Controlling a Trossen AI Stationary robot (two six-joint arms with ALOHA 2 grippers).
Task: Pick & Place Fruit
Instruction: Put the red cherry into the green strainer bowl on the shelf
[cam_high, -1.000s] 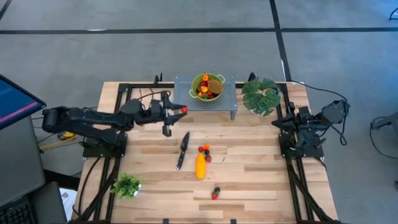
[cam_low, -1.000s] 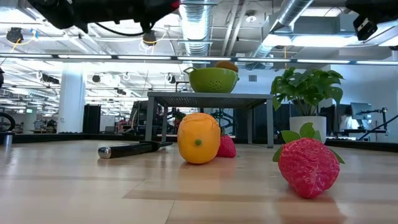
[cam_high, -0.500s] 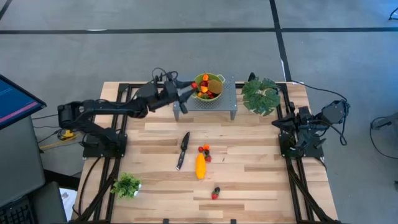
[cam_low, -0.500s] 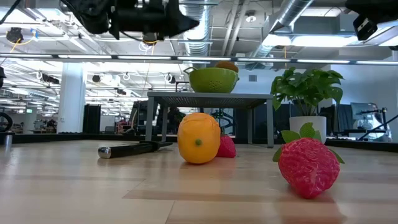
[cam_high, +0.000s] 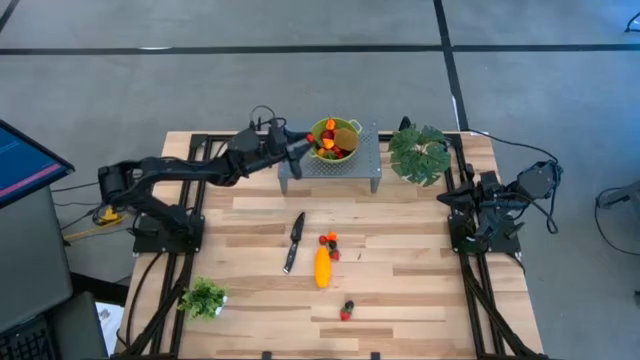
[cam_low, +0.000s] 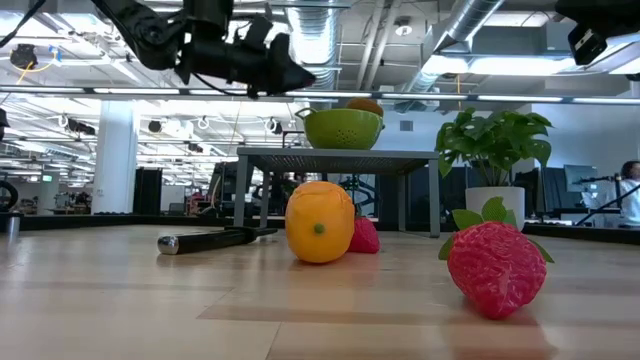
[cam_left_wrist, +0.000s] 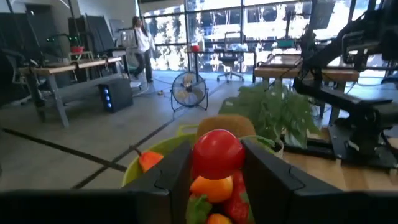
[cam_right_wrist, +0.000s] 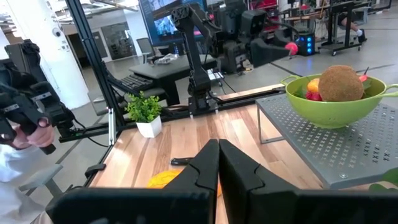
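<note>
So my left end effector is clamped on a red ball, hanging right at the rim of the green bowl on the grey perforated stand. Bowl's got a kiwi and some small pieces in it. Out on the worktop: strawberry, yellow-orange fruit, knife. My right end effector sits closed and empty at the right edge.

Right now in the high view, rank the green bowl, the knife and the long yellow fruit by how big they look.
1. Green bowl, widest overall.
2. Knife, longest but thin.
3. Long yellow fruit, shorter than the knife.
The bowl sits raised on a rack, nearer the camera, so its lead is unsure.
</note>
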